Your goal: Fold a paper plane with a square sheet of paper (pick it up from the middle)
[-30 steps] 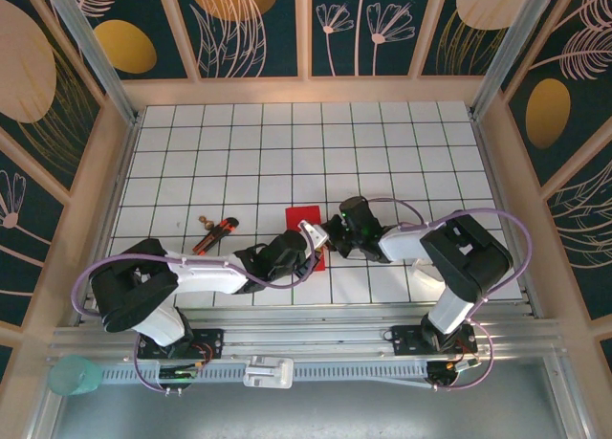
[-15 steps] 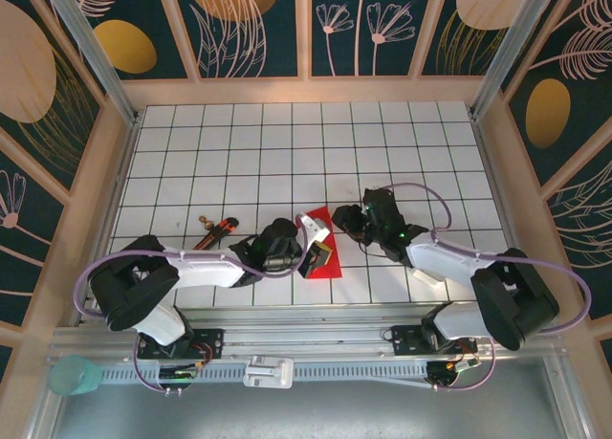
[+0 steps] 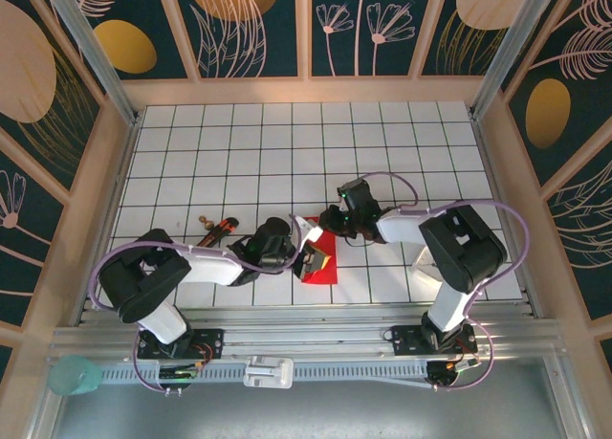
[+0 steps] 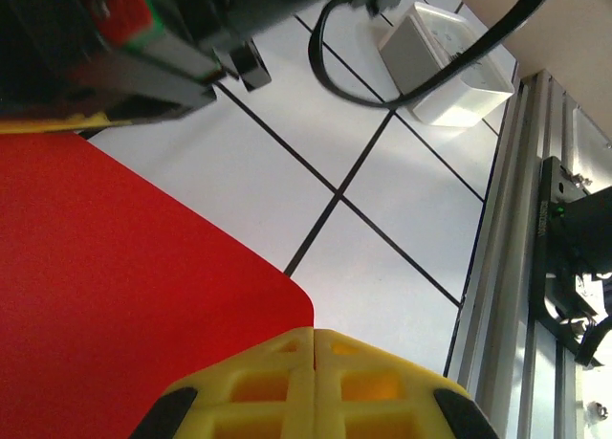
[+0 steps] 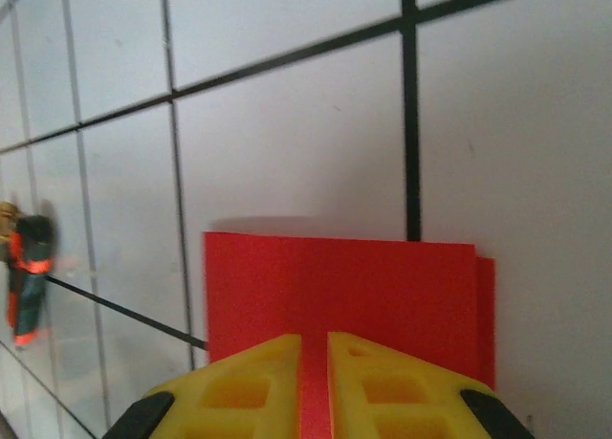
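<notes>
You're early: sheet of paper [image 5: 339,281] looks folded once, flat on table [image 3: 239,152] by near edge, mid-width; nose & wing folds left. Left hand [image 4: 314,353] closed at its edge, right hand [image 5: 314,362] all but closed over it.

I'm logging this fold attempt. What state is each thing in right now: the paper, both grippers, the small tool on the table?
square sheet of paper: folded, two layers slightly offset along one edge.
left gripper: fingers shut, at the paper's corner.
right gripper: fingers almost together with a slim gap, over the paper; grip unclear.
black-and-red tool: lying flat, apart from both grippers.
</notes>
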`<state>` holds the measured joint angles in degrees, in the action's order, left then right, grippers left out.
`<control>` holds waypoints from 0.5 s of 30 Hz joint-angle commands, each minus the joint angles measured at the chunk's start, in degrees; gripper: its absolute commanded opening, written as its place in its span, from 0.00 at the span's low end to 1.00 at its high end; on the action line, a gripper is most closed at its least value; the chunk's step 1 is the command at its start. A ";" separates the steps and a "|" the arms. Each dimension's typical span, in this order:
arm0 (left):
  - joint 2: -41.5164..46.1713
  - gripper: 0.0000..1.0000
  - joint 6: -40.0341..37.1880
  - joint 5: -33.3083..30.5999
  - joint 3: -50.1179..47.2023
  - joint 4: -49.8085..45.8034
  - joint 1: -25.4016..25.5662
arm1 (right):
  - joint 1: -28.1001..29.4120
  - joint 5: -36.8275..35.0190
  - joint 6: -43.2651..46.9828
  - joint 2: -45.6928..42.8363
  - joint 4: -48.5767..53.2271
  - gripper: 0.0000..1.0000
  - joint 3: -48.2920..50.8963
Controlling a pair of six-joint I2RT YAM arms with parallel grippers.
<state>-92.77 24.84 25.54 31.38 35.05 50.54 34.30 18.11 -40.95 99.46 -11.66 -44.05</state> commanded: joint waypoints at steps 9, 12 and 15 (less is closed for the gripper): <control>-3.05 0.00 6.48 6.86 -1.94 8.72 -5.60 | -0.82 -1.76 8.29 2.82 2.45 0.12 -0.77; -3.63 0.00 6.80 6.96 -1.61 8.30 -7.11 | -0.76 -1.45 8.77 2.97 2.61 0.12 -0.86; -4.02 0.00 6.43 6.86 -0.86 6.98 -8.18 | -0.80 -1.41 8.87 3.19 2.61 0.12 -0.69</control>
<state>-95.90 30.74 30.98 29.76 40.51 43.35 33.82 18.09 -33.89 101.03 -11.55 -44.42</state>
